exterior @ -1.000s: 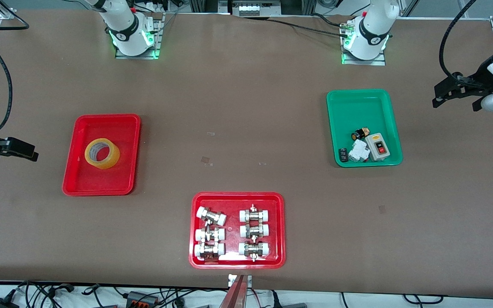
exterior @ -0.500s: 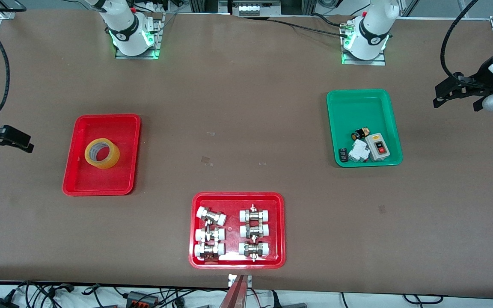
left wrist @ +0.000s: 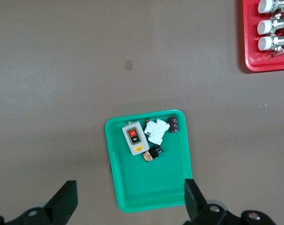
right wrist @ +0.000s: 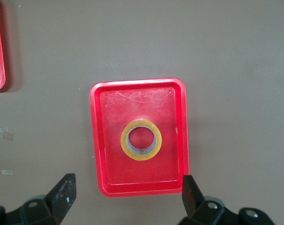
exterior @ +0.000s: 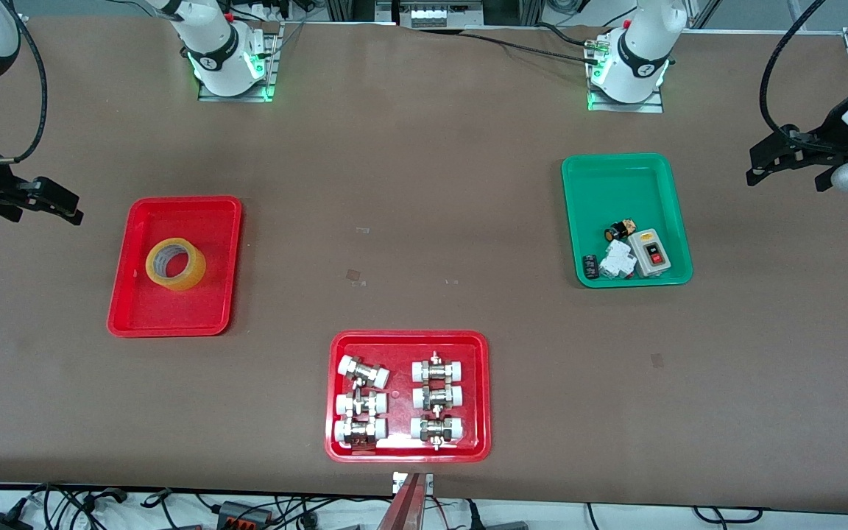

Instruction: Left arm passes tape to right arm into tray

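Observation:
The yellow tape roll lies flat in the plain red tray toward the right arm's end of the table; both also show in the right wrist view, the tape in the tray. My right gripper is open and empty, up in the air over the bare table beside that tray; in its wrist view its fingers stand wide apart. My left gripper is open and empty, in the air past the green tray at the left arm's end; its wrist view shows the wide gap.
A green tray with a switch box and small parts lies toward the left arm's end. A red tray with several white-capped metal fittings sits near the front edge. Arm bases stand along the back.
My right gripper has swung toward the plain red tray's end nearer the robot bases. The tape and the left gripper have stayed put.

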{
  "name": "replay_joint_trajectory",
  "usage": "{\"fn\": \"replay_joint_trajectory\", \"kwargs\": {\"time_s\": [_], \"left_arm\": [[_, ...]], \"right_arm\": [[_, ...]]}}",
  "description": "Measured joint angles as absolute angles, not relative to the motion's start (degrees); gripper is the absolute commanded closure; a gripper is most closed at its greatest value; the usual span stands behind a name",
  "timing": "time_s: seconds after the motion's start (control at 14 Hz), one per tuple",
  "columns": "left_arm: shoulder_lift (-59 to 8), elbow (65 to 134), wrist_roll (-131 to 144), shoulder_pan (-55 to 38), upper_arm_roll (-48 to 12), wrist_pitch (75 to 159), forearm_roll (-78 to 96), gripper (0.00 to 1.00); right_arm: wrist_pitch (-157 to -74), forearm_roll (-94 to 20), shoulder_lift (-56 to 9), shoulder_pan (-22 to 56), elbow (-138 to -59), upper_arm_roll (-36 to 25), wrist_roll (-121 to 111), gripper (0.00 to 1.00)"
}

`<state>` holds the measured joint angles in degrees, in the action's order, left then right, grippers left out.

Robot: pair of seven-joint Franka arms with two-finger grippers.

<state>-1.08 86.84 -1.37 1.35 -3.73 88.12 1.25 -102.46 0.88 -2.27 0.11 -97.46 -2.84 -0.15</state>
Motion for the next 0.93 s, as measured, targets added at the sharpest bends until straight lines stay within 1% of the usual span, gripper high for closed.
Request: {"fn": "replay_joint_trajectory", "kwargs": {"time_s": [0.79,0.93], "left_arm": [[-1.1,86.8,-1.4,1.4,-3.7,88.1,1.3,0.0],[-1.1,86.8,-1.4,1.4,-3.7,88.1,1.3,0.0]], "right_arm": [[-102.1,0.9,-1.7,0.1,-97.4,-2.7,-0.1,0.0],[-102.2,0.9,-1.7,-0.6,-97.4,-1.9,-0.1,0.0]]}}
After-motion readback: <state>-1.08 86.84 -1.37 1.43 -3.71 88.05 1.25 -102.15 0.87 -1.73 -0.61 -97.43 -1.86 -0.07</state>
